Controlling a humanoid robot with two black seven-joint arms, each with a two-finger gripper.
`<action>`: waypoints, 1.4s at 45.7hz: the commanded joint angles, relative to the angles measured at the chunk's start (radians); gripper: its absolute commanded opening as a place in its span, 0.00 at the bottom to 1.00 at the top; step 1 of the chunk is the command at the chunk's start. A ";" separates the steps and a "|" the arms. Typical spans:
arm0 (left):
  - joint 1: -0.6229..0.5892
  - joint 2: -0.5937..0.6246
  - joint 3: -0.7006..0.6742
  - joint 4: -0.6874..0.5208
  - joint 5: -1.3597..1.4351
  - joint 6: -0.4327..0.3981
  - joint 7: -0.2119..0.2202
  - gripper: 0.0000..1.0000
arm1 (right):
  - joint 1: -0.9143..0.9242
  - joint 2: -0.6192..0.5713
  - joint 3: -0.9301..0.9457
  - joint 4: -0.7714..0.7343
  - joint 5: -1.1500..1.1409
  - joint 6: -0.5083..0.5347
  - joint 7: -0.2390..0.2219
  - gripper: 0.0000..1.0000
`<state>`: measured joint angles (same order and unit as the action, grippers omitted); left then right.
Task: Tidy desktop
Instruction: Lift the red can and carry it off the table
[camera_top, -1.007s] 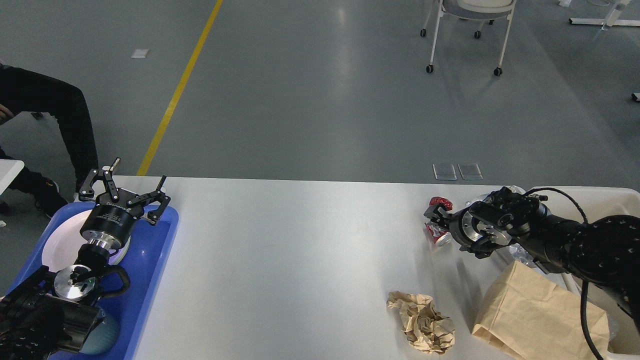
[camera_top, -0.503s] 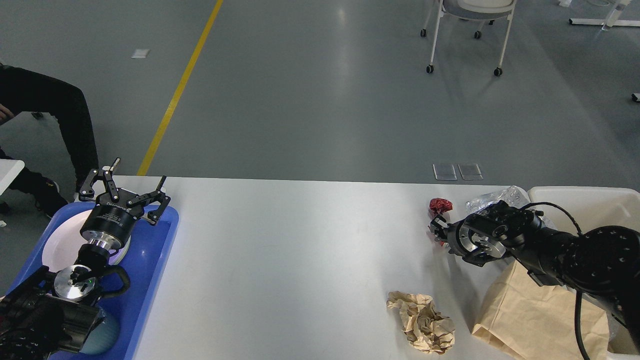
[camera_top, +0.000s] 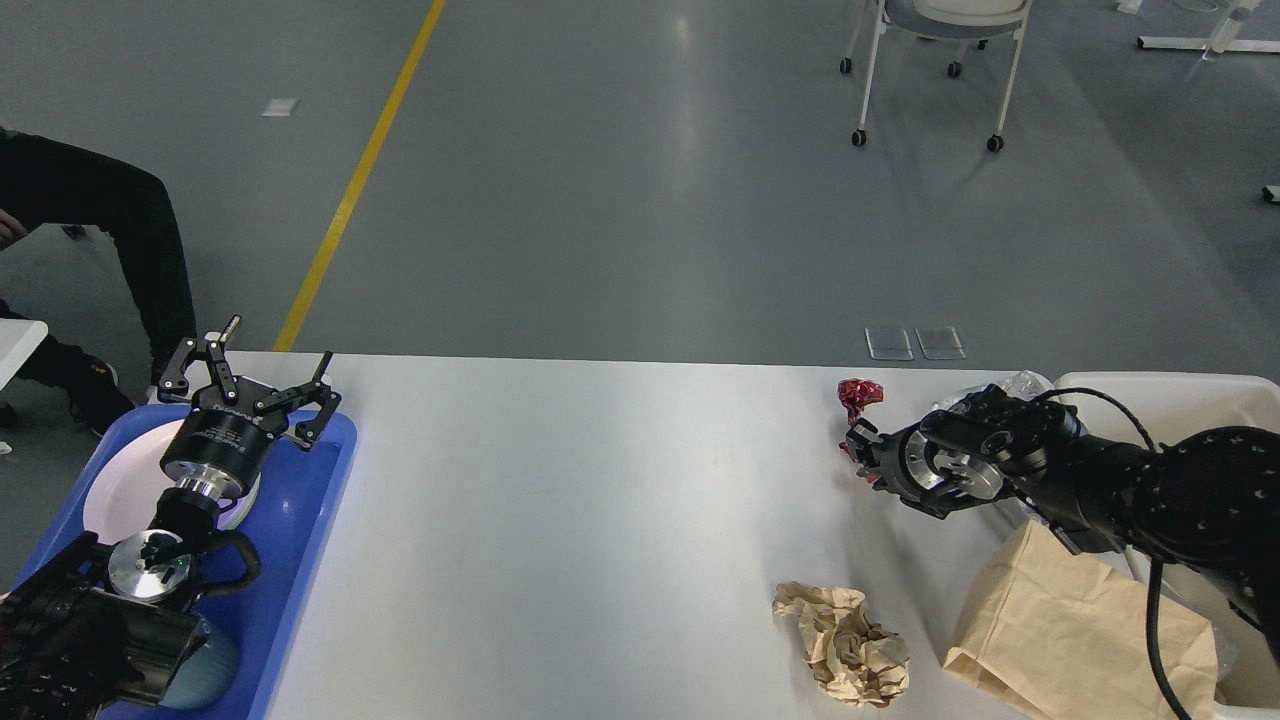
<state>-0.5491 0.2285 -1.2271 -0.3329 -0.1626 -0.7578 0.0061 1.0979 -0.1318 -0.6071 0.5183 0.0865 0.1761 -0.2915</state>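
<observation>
The white desktop (camera_top: 600, 520) fills the lower view. My right gripper (camera_top: 862, 447) reaches in from the right near the far edge, shut on a red crushed can (camera_top: 858, 392) that sticks up above its dark fingers. On the left, my left gripper (camera_top: 268, 362) hovers open and empty over the far end of a blue tray (camera_top: 310, 520). A crumpled ball of brown paper (camera_top: 845, 645) lies near the front, left of a flat brown paper bag (camera_top: 1080, 630). Crinkled clear plastic (camera_top: 1012, 384) shows behind my right wrist.
A cream-white bin (camera_top: 1180, 398) stands at the table's right end, partly behind my right arm. A white plate (camera_top: 120, 485) lies in the blue tray. A person's leg (camera_top: 150, 250) is at far left, and a wheeled chair (camera_top: 940, 60) stands on the floor beyond.
My right gripper has moved left and slightly toward the far edge, and the red can has gone up and left with it. The left arm has not moved.
</observation>
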 joint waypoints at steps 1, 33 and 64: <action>0.000 0.000 0.000 0.000 0.000 0.000 0.000 0.96 | 0.115 -0.095 0.001 0.159 -0.001 0.003 0.000 0.00; 0.000 0.000 0.000 0.000 0.000 0.000 0.000 0.96 | 0.778 -0.601 0.027 0.517 -0.008 0.442 0.003 0.00; 0.000 0.000 0.000 0.000 0.000 0.000 0.000 0.96 | -0.196 -0.505 0.099 -0.032 -0.001 -0.165 0.006 0.29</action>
<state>-0.5492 0.2287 -1.2271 -0.3329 -0.1626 -0.7578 0.0061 1.0029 -0.6904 -0.5424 0.5713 0.0861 0.0229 -0.2871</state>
